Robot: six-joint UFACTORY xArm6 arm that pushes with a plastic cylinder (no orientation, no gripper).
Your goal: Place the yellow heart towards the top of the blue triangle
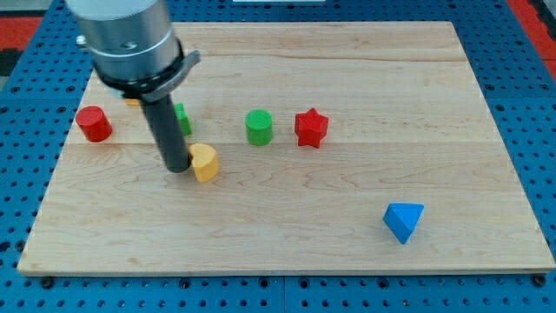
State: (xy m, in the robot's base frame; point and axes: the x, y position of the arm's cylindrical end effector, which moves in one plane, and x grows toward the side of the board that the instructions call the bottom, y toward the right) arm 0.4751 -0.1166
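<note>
The yellow heart (205,162) lies left of the board's middle. My tip (177,168) stands right against its left side. The blue triangle (404,220) lies at the lower right of the board, far to the right of and below the heart.
A red cylinder (93,123) stands at the left. A green block (182,117) is partly hidden behind my rod. A green cylinder (258,127) and a red star (310,128) stand in the middle. A yellow-orange block (131,100) peeks out under the arm's body. The wooden board (347,69) rests on blue pegboard.
</note>
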